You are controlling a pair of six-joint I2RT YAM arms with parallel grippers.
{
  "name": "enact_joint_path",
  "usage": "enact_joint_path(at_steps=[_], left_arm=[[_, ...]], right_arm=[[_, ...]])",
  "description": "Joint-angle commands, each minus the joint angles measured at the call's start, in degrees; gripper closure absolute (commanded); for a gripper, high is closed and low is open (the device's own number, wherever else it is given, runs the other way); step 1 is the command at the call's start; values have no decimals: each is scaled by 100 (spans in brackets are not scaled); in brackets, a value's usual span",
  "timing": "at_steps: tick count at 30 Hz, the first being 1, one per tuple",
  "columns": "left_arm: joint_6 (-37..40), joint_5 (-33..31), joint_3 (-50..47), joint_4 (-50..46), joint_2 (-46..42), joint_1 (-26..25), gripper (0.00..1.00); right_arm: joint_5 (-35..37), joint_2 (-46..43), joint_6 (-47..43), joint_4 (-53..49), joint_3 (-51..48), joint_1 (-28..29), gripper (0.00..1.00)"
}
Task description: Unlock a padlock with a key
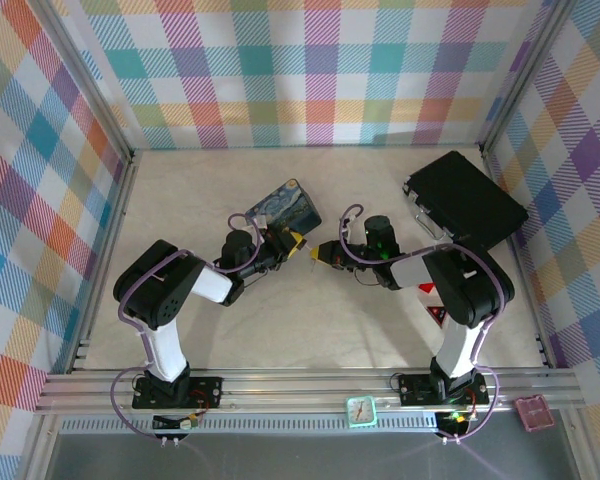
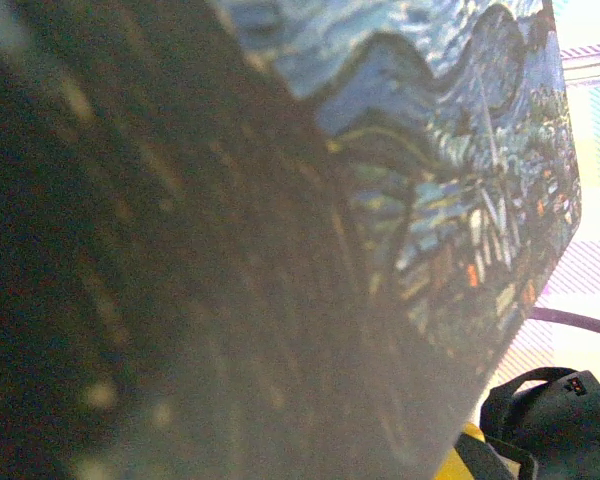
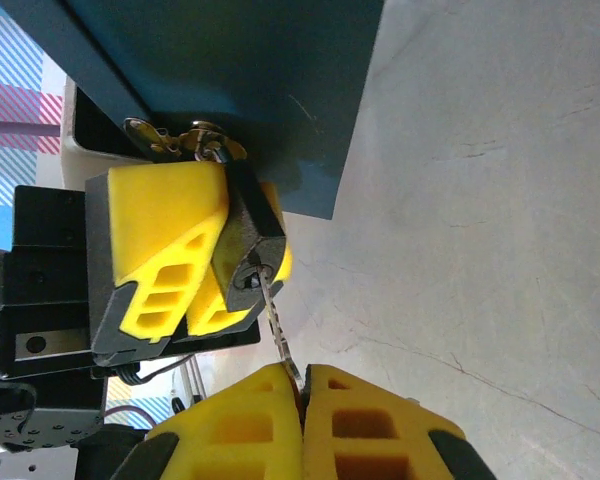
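Walls of pastel plaid cloth (image 1: 310,70) enclose the pale tabletop (image 1: 280,330). The large flat black case (image 1: 465,200) lies at the far right, well apart from the work. The blue swirly-painted rectangular tin (image 1: 280,205) sits just left of centre, beside the left gripper (image 1: 290,242), which faces the right gripper (image 1: 316,256) across a narrow gap.

The right wrist view gives what the overhead view cannot. The small dark blocky padlock (image 3: 248,225) hangs at the tin's edge (image 3: 230,70), its top at a brass hasp (image 3: 185,140). The left gripper's yellow fingers (image 3: 160,250) are clamped on either side of its body. The padlock's long axis runs from the hasp down and slightly right, its keyhole end facing the right gripper.

The thin greyish metal key (image 3: 278,325) lies nearly in line with that axis. The right gripper (image 3: 302,385) has its yellow jaws pressed together on the key's lower end. The key's tip points up and left and meets the padlock's bottom face; how far in it sits cannot be told.

The left wrist view is close and blurred, with the tin's painted lid (image 2: 430,150) across most of it.

On the near rail are a small mint-framed clock (image 1: 361,410) and a small pink square object (image 1: 533,412).
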Motion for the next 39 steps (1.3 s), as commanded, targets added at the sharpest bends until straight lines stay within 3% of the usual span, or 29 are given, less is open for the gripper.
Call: enact_joint_path(at_steps=[1,19,32,39], left_arm=[[-57,170,-74,435,-20,28,100],[-96,218,-11,495,76,-31,100],[-176,117,-30,683,253,-58,100],[-242,170,-1,717,215,-83,100]], right_arm=[[-163,90,96,308,140,11,100],[-289,254,267,694,268,64,100],[-201,-154,140,400,43,64,100],[-184,74,140,470,128,61,100]])
